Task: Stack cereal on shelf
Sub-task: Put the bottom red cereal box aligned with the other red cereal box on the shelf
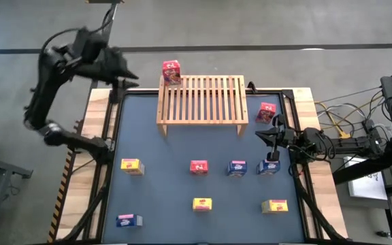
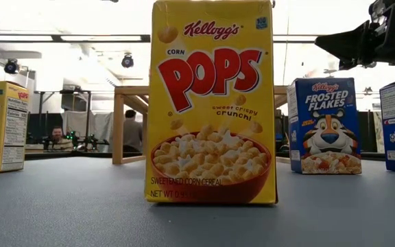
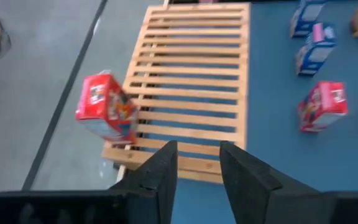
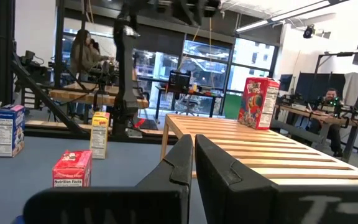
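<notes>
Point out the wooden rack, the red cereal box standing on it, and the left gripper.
wooden rack (image 1: 203, 101): high view, middle of its slatted top.
red cereal box (image 1: 171, 72): high view, its top face.
left gripper (image 3: 197, 163): left wrist view, the gap between its open fingertips.

Blue table mat (image 1: 169, 184), cables (image 1: 339, 112) on floor, 2 ppl (image 2: 130, 130) in bkgd.

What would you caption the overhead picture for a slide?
One red cereal box stands on the wooden rack's corner; eight boxes wait on the blue table.
</notes>
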`<state>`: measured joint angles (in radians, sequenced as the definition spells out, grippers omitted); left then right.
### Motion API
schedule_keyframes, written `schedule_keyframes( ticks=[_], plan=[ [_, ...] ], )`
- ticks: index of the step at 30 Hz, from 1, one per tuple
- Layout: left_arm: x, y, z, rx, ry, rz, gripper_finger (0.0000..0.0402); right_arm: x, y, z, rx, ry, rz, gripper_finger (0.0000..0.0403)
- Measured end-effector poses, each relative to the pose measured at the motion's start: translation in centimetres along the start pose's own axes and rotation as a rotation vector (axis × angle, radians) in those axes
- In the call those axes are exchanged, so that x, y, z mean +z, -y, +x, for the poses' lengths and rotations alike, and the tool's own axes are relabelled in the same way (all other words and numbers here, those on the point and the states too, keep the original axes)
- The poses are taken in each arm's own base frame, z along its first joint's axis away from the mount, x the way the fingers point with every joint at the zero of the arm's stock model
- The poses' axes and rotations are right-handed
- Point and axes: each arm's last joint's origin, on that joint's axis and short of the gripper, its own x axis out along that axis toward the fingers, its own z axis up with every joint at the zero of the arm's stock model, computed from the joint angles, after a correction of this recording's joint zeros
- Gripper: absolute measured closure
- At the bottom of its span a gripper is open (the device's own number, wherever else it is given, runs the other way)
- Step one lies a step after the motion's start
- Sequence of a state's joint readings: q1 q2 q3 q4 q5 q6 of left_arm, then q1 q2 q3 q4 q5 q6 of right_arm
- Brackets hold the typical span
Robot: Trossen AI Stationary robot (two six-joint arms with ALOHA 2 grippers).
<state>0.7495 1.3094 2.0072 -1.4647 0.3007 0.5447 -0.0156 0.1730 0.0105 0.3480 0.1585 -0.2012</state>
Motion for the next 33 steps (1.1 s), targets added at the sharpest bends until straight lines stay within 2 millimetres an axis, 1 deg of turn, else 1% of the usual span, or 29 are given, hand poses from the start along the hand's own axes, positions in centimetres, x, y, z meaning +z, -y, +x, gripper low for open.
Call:
schedule_keyframes(
  ticks=[3, 6, 8, 12, 16, 19, 23, 26, 29, 33],
  plan=[
    [-1.8, 2.3, -0.7, -0.007, 0.072, -0.001, 0.031, 0.0, 0.0, 0.0, 0.0, 0.0, 0.0, 0.0394],
    [-4.3, 4.3, -0.5, -0.015, 0.14, -0.031, 0.0312, 0.0, 0.0, 0.0, 0.0, 0.0, 0.0, 0.0394],
    [-6.1, 5.4, 0.1, -0.027, 0.181, -0.066, 0.0312, 0.0, 0.0, 0.0, 0.0, 0.0, 0.0, 0.0394],
    [-9.8, 7.3, 2.1, -0.07, 0.212, -0.139, 0.0313, 0.0, 0.0, 0.0, 0.0, 0.0, 0.0, 0.0394],
    [-13.1, 8.7, 4.1, -0.094, 0.229, -0.188, 0.0313, 0.0, 0.0, 0.0, 0.0, 0.0, 0.0, 0.0394],
    [-15.0, 9.4, 5.2, -0.092, 0.268, -0.221, 0.0313, 0.0, 0.0, 0.0, 0.0, 0.0, 0.0, 0.0394],
    [-17.0, 10.0, 6.5, -0.094, 0.3, -0.27, 0.0313, 0.0, 0.0, 0.0, 0.0, 0.0, 0.0, 0.0394],
    [-18.0, 10.4, 7.1, -0.114, 0.311, -0.319, 0.0313, 0.0, 0.0, 0.0, 0.0, 0.0, 0.0, 0.0394],
    [-18.5, 10.5, 7.8, -0.12, 0.317, -0.41, 0.0313, 0.0, 0.0, 0.0, 0.0, 0.0, 0.0, 0.0394],
    [-18.6, 10.4, 8.2, -0.125, 0.308, -0.434, 0.0313, 0.0, 0.0, 0.0, 0.0, 0.0, 0.0, 0.0394]
  ],
)
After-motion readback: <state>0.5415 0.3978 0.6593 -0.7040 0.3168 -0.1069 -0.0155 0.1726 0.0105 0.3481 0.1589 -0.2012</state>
